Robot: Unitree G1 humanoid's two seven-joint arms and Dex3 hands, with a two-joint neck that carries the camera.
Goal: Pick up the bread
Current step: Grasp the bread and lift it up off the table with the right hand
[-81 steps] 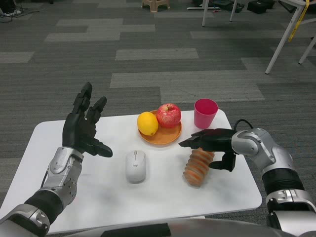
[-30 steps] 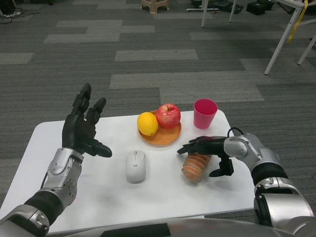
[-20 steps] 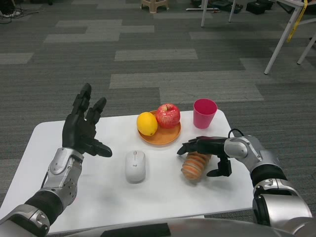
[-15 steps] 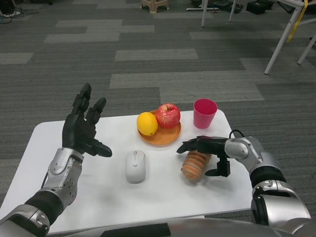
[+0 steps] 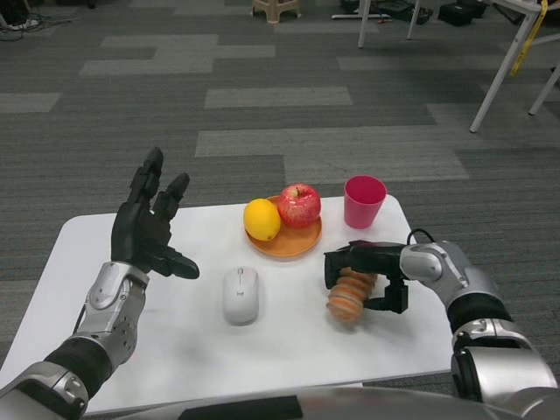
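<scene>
The bread [image 5: 349,296] is a ridged orange-brown loaf lying on the white table [image 5: 175,341], right of centre. My right hand [image 5: 366,269] wraps over its upper end, fingers curled down the left side and thumb against the right side, gripping it. The loaf's lower end shows below the hand and seems to rest on the table. My left hand [image 5: 149,223] is raised above the table's left part with fingers spread and nothing in it.
An orange plate [image 5: 293,241] behind the bread carries a lemon [image 5: 262,219] and a red apple [image 5: 299,205]. A pink cup [image 5: 364,201] stands at the back right. A white computer mouse [image 5: 241,294] lies left of the bread.
My right hand's fingers, stretched out flat over the bread before, have curled down around it. The left hand has not moved.
</scene>
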